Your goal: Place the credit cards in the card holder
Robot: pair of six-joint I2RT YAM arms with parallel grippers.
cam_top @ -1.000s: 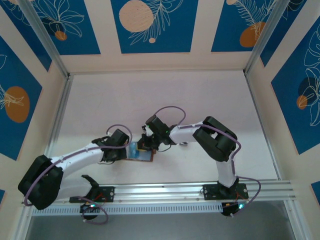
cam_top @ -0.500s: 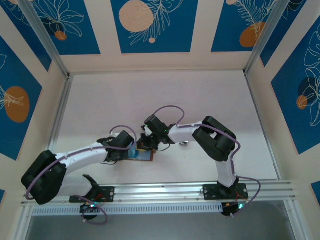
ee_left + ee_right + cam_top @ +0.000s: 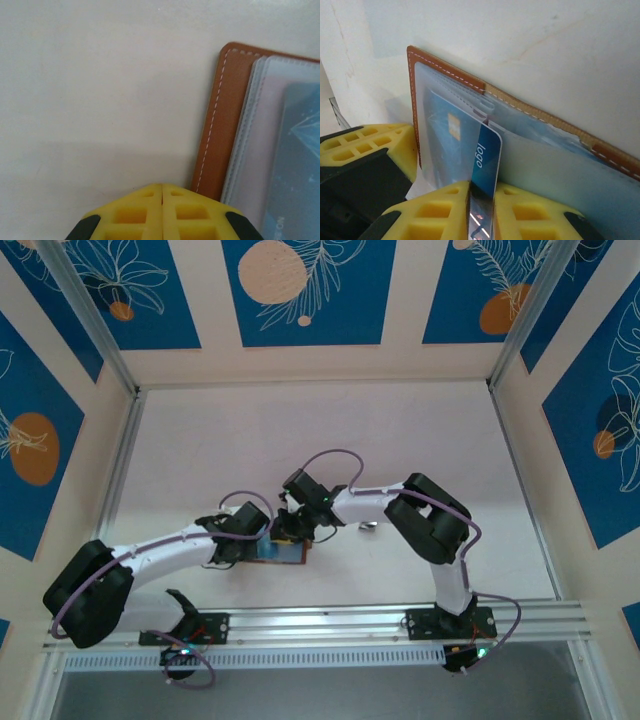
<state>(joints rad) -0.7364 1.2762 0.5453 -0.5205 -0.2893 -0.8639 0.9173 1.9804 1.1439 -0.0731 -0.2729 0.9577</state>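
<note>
The brown leather card holder [image 3: 283, 553] lies open on the white table between the two arms, its clear sleeves facing up [image 3: 535, 150]. A blue credit card [image 3: 487, 155] printed "logo" stands on edge between the fingers of my right gripper [image 3: 482, 187], which is opening around it. The card's top corner is at the sleeve openings along the holder's fold. The same blue card [image 3: 445, 145] lies partly inside the left sleeve. My left gripper [image 3: 161, 186] is shut on nothing, its tips at the table beside the holder's stitched left edge [image 3: 220, 125].
A small silvery piece [image 3: 370, 528] lies on the table just right of the right wrist. Aluminium rails [image 3: 330, 620] run along the near edge, and patterned walls close in the table's other sides. Bare table stretches behind the arms [image 3: 300, 430].
The left arm has swung forward and right, closer to the holder's left edge. The right wrist has shifted slightly left over the holder with the card.
</note>
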